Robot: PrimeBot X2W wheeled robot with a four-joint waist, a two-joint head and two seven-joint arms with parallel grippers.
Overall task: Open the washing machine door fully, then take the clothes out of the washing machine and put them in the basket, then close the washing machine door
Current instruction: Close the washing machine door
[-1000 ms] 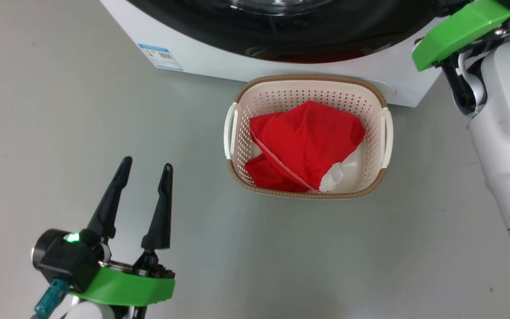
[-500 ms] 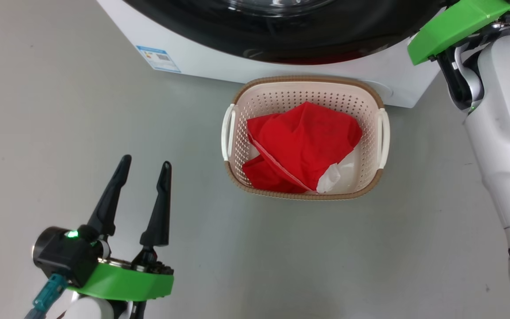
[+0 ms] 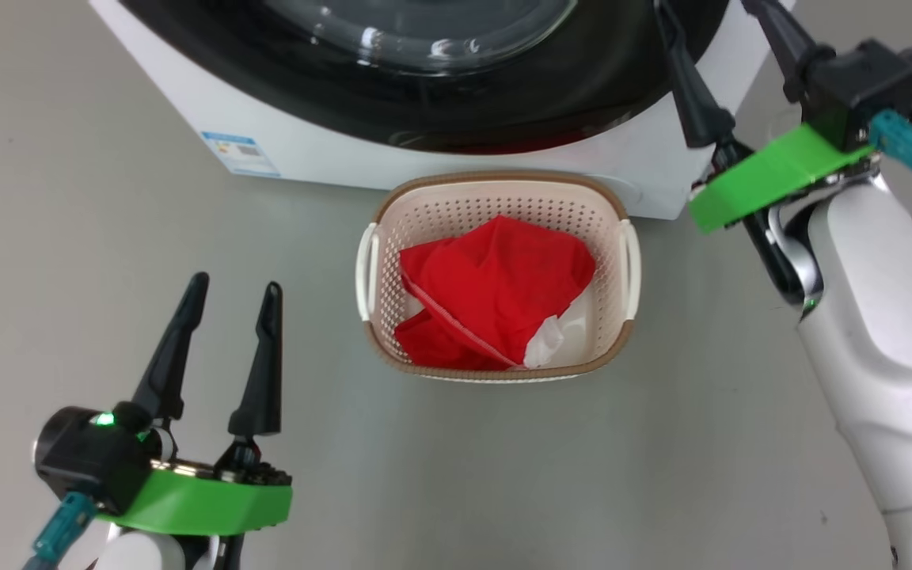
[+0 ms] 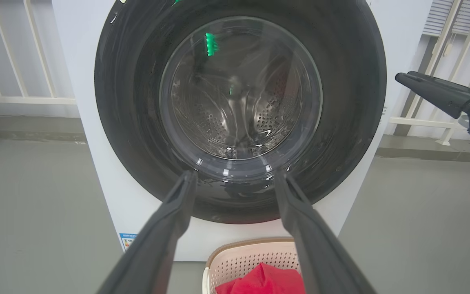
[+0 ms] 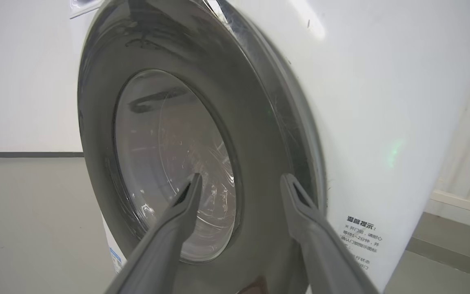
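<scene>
The washing machine (image 3: 305, 134) stands at the top of the head view, its door (image 3: 543, 103) lying flat against the front. Through the door's glass (image 4: 239, 94) I see the steel drum. In front of the machine on the floor sits the basket (image 3: 495, 194), and the red clothes (image 3: 495, 289) with a white patch lie in it. My right gripper (image 3: 701, 8) is open by the door's right edge; in its own view the right gripper (image 5: 242, 178) points along the door (image 5: 169, 163) and holds nothing. My left gripper (image 3: 235, 283) hangs open and empty over the floor, left of the basket.
A blue-and-white label (image 3: 238, 153) sits on the machine's lower left front. White railings (image 4: 14, 98) run behind the machine on both sides. My pale right forearm (image 3: 875, 332) stands right of the basket. Grey floor (image 3: 456, 475) spreads in front.
The head camera has shifted, so the whole picture sits lower and further left. My right gripper has come down into view with its fingers now apart. The left gripper, basket and clothes stay as before.
</scene>
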